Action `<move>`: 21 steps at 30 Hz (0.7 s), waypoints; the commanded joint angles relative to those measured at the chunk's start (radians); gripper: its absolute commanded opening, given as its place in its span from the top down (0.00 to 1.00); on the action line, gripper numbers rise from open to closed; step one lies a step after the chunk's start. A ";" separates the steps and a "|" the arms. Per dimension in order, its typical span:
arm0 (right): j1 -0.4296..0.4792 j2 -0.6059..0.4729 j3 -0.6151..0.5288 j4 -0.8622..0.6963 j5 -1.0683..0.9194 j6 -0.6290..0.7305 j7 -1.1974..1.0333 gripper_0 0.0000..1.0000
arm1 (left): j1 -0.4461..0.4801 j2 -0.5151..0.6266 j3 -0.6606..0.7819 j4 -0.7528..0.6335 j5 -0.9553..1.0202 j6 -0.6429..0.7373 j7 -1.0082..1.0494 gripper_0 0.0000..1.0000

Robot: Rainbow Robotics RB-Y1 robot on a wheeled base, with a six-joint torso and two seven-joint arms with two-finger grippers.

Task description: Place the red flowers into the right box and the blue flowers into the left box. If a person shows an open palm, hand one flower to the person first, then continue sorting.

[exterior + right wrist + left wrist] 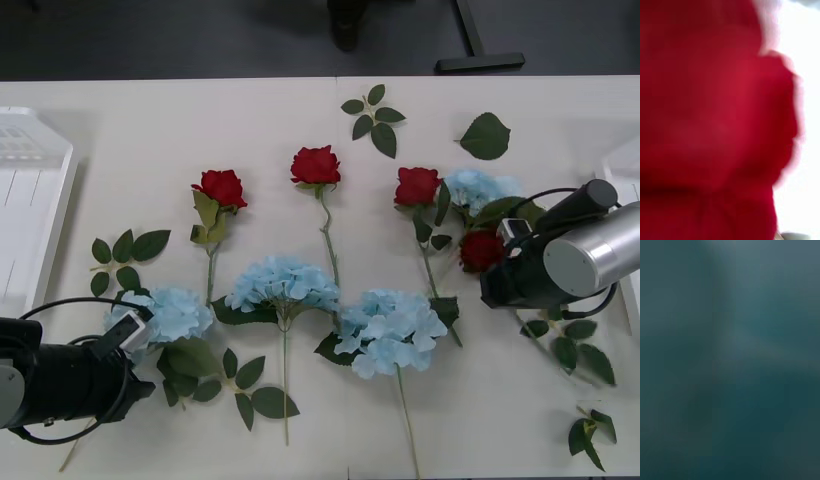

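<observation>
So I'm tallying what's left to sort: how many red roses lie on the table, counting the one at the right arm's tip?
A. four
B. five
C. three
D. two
A. The front view shows three red roses in a row, at and, plus a fourth right at the tip of the right gripper, beside a blue flower.

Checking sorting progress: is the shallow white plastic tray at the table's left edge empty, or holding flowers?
Empty as far as visible: the shallow white plastic tray shows bare ribbed floor, though it is partly cropped.
</observation>
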 commanded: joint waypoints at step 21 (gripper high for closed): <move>-0.139 -0.073 -0.307 -0.091 0.040 0.360 -0.006 1.00 | -0.051 0.225 0.126 -0.140 0.194 -0.011 0.082 1.00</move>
